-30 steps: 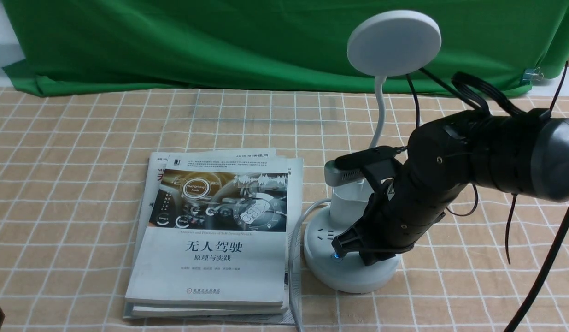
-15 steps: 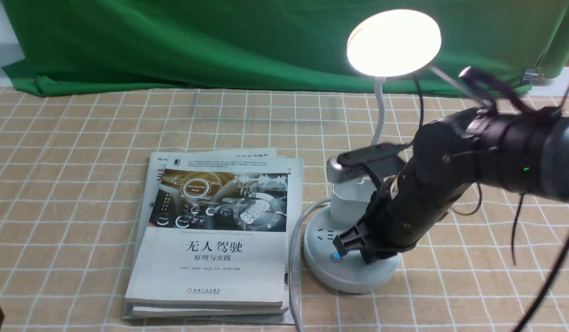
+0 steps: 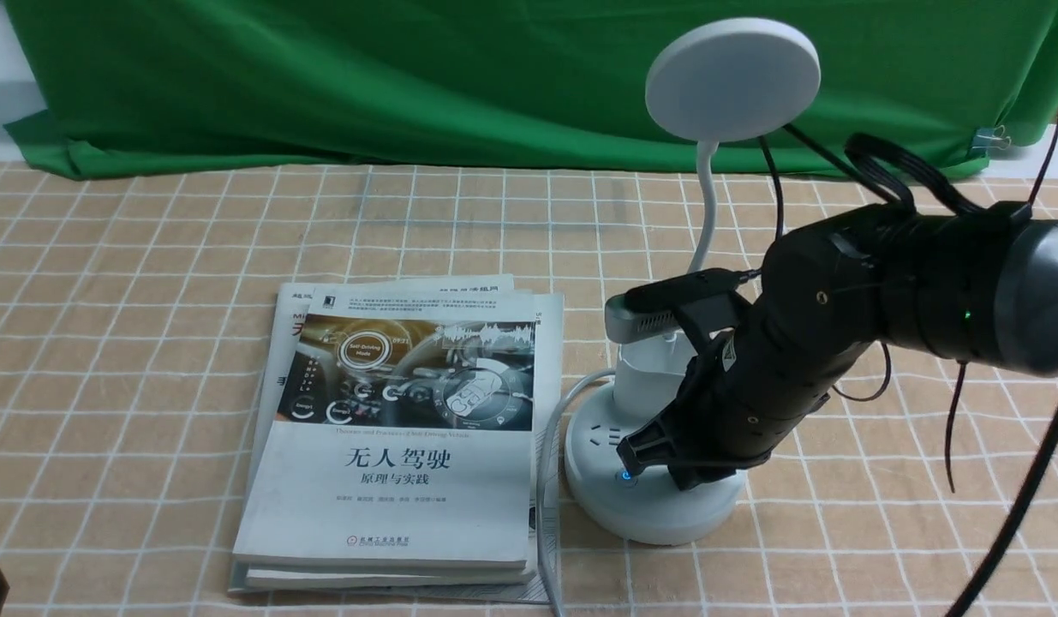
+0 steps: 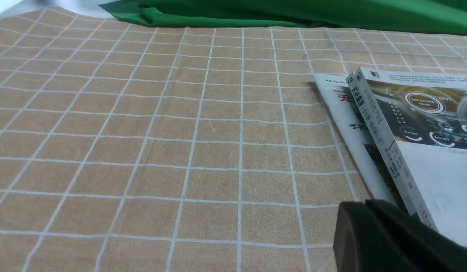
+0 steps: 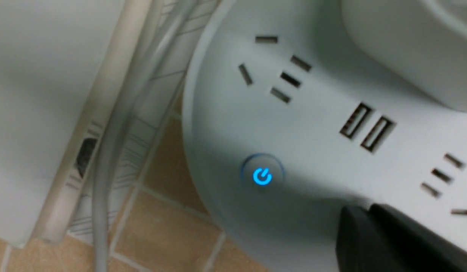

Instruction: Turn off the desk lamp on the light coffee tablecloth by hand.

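While the lamp stands on the tablecloth right of centre, its round head is dark, not glowing (the little power button on the base does glow blue though). Over there the right gripper angles down onto the base, tip just beside that button. It's probably touching, and though the wrist view only catches one black finger, the pincer is closed. Same story for the left gripper, just a black lump well above the cloth near the books. Those lie just left of the base, with a grey cord running between. A green cloth hangs behind.
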